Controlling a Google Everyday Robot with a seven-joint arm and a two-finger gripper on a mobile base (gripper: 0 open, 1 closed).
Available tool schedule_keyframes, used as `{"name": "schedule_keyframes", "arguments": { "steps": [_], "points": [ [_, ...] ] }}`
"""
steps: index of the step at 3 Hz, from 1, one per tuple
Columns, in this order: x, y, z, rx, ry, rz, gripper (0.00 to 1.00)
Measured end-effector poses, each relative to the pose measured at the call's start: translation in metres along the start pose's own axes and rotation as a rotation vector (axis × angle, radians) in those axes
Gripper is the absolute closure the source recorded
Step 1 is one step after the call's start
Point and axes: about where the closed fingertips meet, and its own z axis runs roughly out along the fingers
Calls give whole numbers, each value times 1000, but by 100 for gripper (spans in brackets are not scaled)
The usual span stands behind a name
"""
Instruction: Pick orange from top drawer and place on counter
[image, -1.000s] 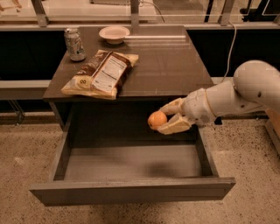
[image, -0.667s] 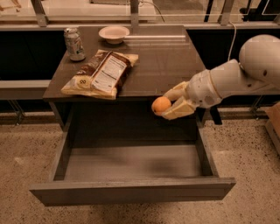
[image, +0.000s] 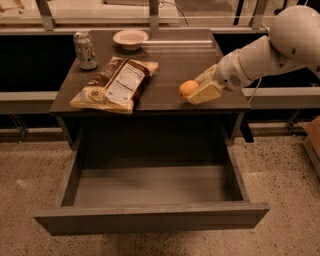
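Observation:
The orange (image: 188, 88) is a small round fruit held between the pale fingers (image: 206, 92) of my gripper (image: 194, 90), just over the front right part of the dark brown counter (image: 170, 62). I cannot tell if it touches the surface. The gripper is shut on the orange, and the white arm (image: 260, 52) reaches in from the upper right. The top drawer (image: 150, 192) stands pulled wide open below the counter, with nothing showing inside it.
A chip bag (image: 116, 84) lies on the counter's left half. A soda can (image: 85, 50) stands at the back left and a pale bowl (image: 130, 38) at the back middle. A pale ledge with metal posts (image: 154, 15) runs behind. Speckled floor surrounds the table.
The gripper has carried the orange up and away from above the drawer to over the counter's front right area. The arm has risen and moved back.

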Motion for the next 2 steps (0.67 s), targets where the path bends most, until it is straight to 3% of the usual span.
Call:
{"name": "schedule_keyframes", "arguments": {
  "steps": [1, 2],
  "points": [
    [8, -35, 13, 53, 4, 84, 100],
    [19, -56, 31, 78, 22, 153, 74]
  ]
}}
